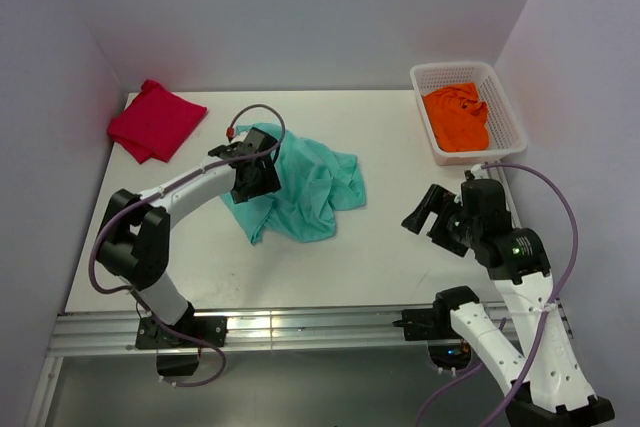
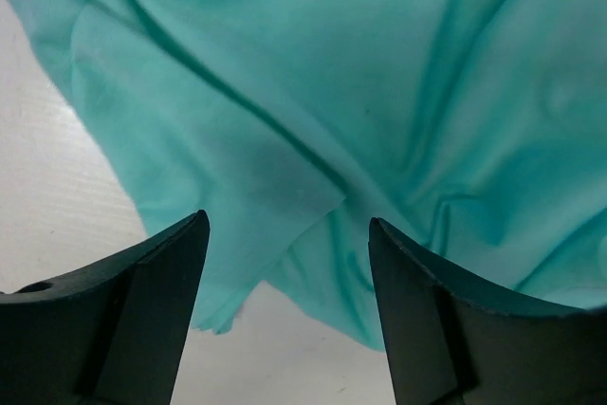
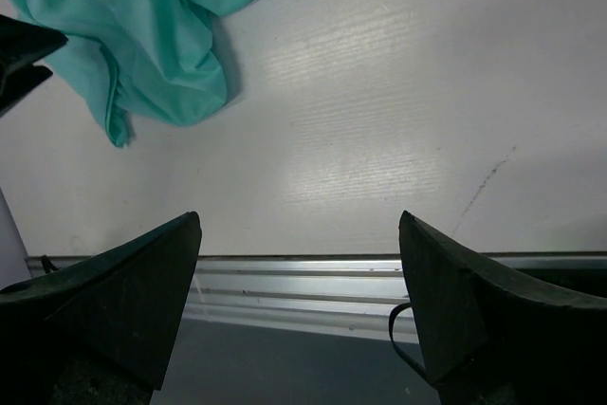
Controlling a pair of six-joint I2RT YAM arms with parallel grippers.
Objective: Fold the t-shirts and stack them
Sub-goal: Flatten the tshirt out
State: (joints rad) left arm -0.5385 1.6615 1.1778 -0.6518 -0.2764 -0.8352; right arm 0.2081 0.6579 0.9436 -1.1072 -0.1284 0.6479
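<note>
Teal shirt (image 1: 300, 187): crumpled mid-tabletop, unfolded; we judge it the step in hand.
Red shirt (image 1: 155, 120): folded, back-left of the teal shirt; done, we think.
Orange shirt (image 1: 457, 117): bunched in the basket (image 1: 509, 107), back-right of the teal shirt; not yet folded.
Left pincer (image 2: 285, 320): apart, over the teal shirt's near-left edge, gripping nothing.
Right pincer (image 3: 300, 277): apart, empty, right of the teal shirt.
Tabletop (image 1: 390, 252): white, with pale walls around.

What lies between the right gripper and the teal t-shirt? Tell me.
Only bare white table separates the right gripper from the teal t-shirt; nothing sits in that stretch. The top view shows it best.
</note>
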